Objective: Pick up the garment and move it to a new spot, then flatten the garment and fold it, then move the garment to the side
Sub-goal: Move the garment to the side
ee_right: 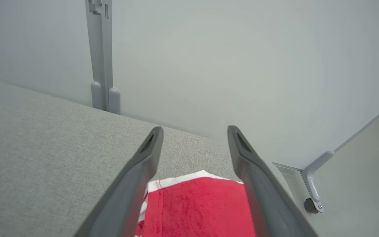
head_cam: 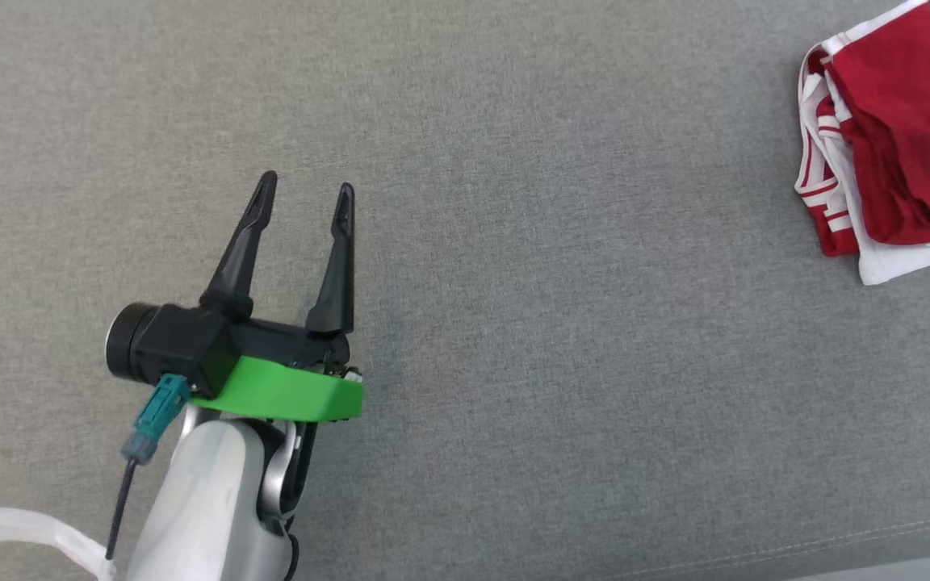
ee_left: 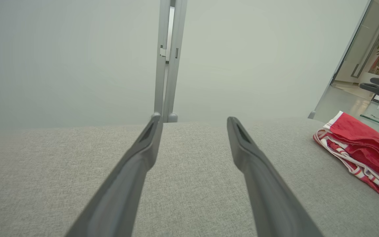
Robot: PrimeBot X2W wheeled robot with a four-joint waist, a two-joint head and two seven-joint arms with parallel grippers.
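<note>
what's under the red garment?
The red-and-white garment lies folded on the grey fabric surface; white striped layers show beneath the red. Anything inside the folds is covered.

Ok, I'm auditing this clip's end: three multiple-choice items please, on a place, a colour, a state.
1. In the head view the folded red and white garment lies: A upper right, B lower left, C centre.
2. The plastic band behind the left gripper is: A blue, B green, C yellow.
3. The right gripper is: A shut on the garment, B open, C shut, empty.
A, it sits by the right edge; B, bright green; B, fingers apart over the garment.
</note>
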